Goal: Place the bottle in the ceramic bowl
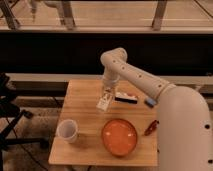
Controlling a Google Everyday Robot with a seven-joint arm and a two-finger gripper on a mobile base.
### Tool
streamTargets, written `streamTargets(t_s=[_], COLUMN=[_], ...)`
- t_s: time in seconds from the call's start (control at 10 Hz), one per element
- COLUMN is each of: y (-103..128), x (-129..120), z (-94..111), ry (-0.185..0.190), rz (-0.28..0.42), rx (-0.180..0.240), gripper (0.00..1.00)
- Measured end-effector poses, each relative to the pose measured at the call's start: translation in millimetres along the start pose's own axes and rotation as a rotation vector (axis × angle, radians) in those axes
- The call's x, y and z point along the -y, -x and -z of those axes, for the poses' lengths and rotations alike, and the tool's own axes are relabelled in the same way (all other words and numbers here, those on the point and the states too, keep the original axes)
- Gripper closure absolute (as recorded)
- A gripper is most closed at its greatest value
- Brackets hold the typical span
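My gripper hangs from the arm that reaches in from the right, over the middle of the wooden table. It is shut on the bottle, a small clear one with a white label, which tilts down to the left well above the tabletop. The ceramic bowl is round, orange-red and glossy. It sits near the table's front edge, below and a little right of the bottle, apart from it. Nothing lies inside the bowl.
A white translucent cup stands at the front left. A dark flat packet lies right of the gripper, a small blue thing beyond it, and a red thing right of the bowl. A black stand is at the left.
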State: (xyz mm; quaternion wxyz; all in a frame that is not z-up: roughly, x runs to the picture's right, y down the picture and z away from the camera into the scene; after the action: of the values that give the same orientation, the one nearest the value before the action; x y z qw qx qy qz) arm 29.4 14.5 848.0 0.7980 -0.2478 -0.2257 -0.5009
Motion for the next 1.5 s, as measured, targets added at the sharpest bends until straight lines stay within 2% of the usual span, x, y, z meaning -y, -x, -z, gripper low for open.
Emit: streamTargets(t_s=[0.5, 0.8, 0.9, 1.2, 1.5], y=[18, 31, 40, 56, 76], x=[-16, -36, -47, -54, -76], z=[8, 9, 11, 12, 13], ry=[-0.013, -0.024, -0.029, -0.034, -0.031], rz=[0.000, -0.001, 0.002, 0.012, 0.022], rx=[0.010, 0.018, 0.022, 0.033, 0.055], gripper=[1.00, 1.00, 1.00, 1.00, 1.00])
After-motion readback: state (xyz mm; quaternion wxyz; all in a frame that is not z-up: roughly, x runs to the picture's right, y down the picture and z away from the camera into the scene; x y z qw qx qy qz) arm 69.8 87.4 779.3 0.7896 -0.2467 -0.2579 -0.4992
